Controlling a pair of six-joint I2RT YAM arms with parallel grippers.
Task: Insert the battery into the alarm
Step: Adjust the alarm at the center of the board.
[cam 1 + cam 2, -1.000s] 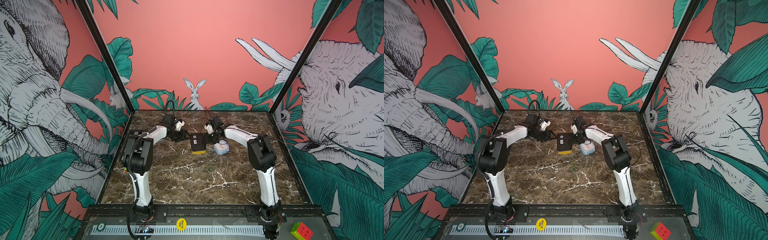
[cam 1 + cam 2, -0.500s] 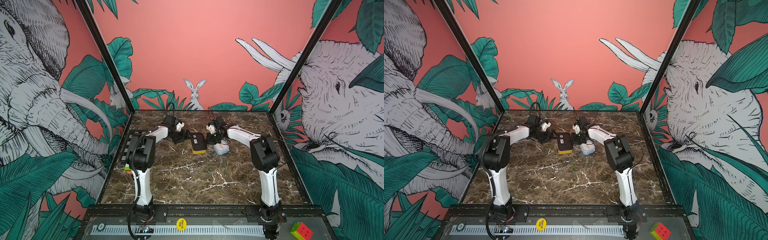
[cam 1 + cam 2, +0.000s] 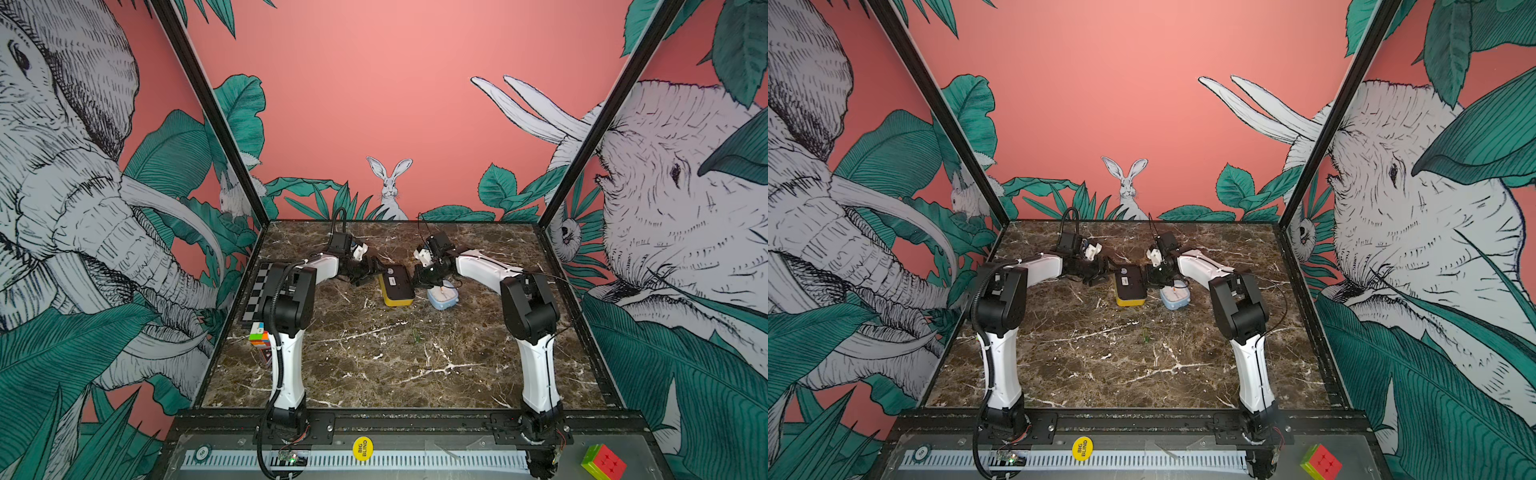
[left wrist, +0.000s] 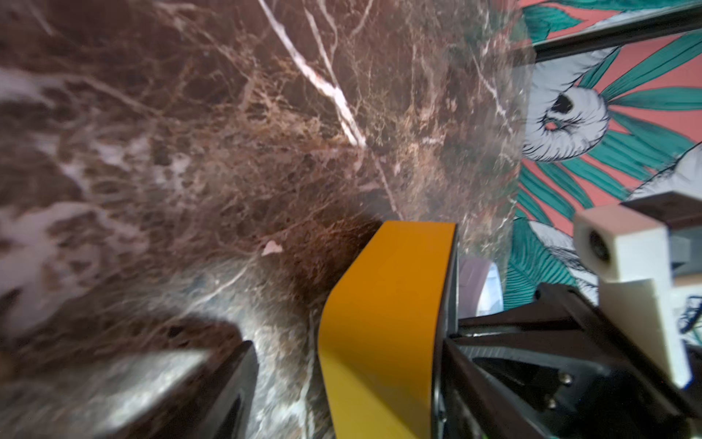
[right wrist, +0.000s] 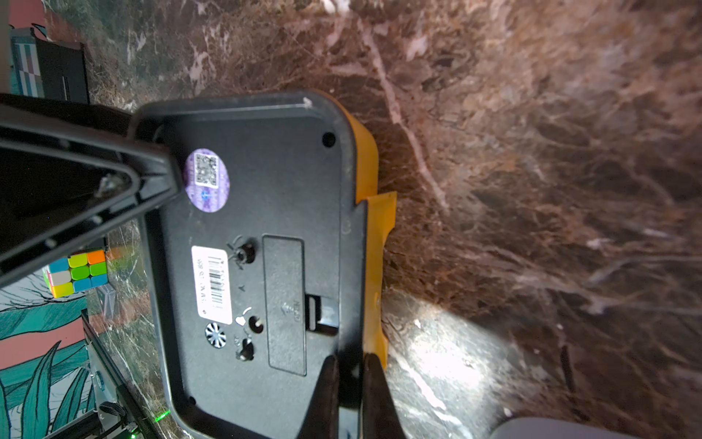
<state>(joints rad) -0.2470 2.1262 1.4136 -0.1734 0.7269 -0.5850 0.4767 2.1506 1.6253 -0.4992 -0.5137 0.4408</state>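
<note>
On the bench [image 3: 374,365], the alarm [image 3: 397,282] lies back up: yellow shell, black back with purple sticker [image 5: 207,180], barcode label [image 5: 211,283] and closed hatch [image 5: 285,304]. My left pincer [image 4: 347,342] gapes wide around one end; my right pincer [image 5: 351,365] is pinched narrow at the opposite edge.

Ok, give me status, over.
Status: left jaws open astride alarm; right jaws shut at its rim. Face down, battery cover closed, no battery seen. Close beside it, blue object.

Alarm [image 3: 397,284]: boxy, yellow shell, black back panel. Lies face down, back up, on the marble table [image 3: 374,365], far middle. Back bears a purple QR sticker [image 5: 206,179], a white barcode label [image 5: 211,284] and knobs. Battery cover [image 5: 285,304] in place.
</note>
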